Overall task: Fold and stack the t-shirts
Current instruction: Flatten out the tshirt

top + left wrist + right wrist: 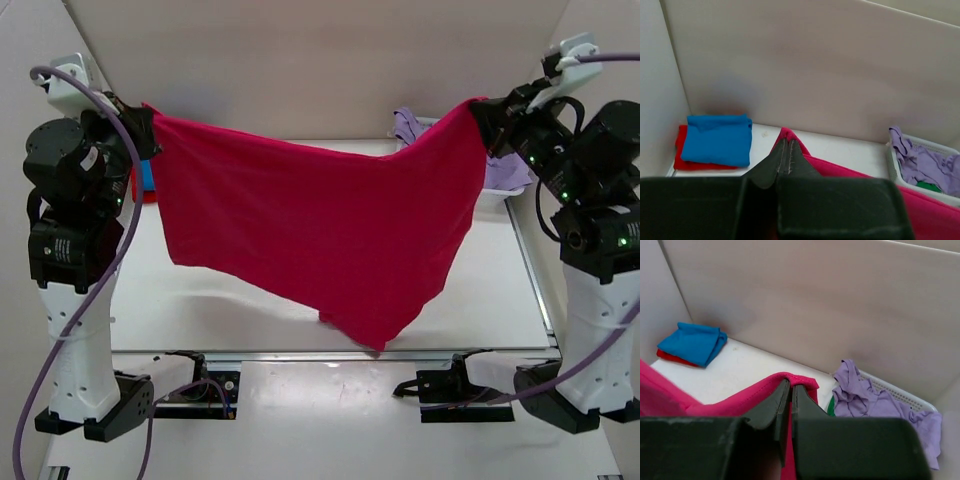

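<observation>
Top external first: on the left we see the left gripper up high, jaws pinched fully together on one top corner of the crimson-pink t-shirt. The left arm and the hanging cloth cover nearly all of the folded pile behind them, and we catch only slivers of blue and red there.

The left wrist view opens that corner up. We count two folded shirts, a blue t-shirt lying on top of a red t-shirt, which shows only at its left and lower edges. The gripper's own dark body blocks the bottom of that view.

In the middle, one shirt is in the air, stretched between both arms and sagging towards the table. It screens the table surface behind it. Its lowest point hangs by the near edge, and we cannot tell whether it touches.

On the right, the right gripper is clamped tight on the other top corner, and its wrist view shows pink hem squeezed between the closed fingers.

Farthest right is one white basket, largely hidden from above by the right arm and cut off at the left wrist frame edge. Inside we see one crumpled lilac garment and one green scrap too buried to identify.
</observation>
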